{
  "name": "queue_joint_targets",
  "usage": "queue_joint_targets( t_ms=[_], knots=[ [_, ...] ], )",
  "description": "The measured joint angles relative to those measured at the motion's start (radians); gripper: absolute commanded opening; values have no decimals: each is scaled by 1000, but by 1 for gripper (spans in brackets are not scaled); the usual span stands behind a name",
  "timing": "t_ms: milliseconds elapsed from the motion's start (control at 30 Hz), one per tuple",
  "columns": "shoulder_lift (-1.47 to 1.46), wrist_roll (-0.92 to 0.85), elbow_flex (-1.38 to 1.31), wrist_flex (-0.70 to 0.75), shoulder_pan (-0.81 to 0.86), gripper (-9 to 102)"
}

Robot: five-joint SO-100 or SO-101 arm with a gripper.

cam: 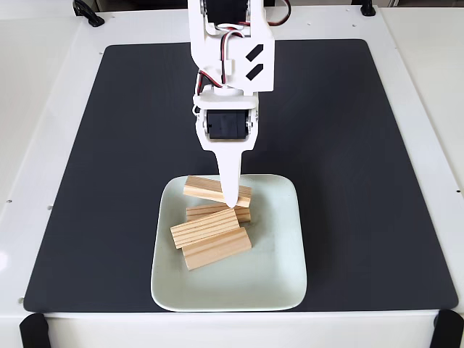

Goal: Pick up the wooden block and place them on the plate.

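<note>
While over blocks (210, 226), end effector (230, 203) visible.

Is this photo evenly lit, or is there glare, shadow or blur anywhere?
In the fixed view the light is soft and even: the plate shows faint sheen, no harsh glare; the wooden blocks cast small soft shadows; the white table looks slightly washed out; the pincer and the black mat are sharp.
</note>
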Motion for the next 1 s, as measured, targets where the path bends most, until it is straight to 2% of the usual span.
queue_joint_targets(
  t_ms=[300, 567, 667, 800, 1000],
  knots=[
    [0, 0, -2, 0, 9, 4],
    [0, 0, -2, 0, 9, 35],
    [0, 0, -2, 0, 9, 41],
    [0, 0, -2, 0, 9, 34],
    [5, 0, 5, 0, 9, 6]
  ],
)
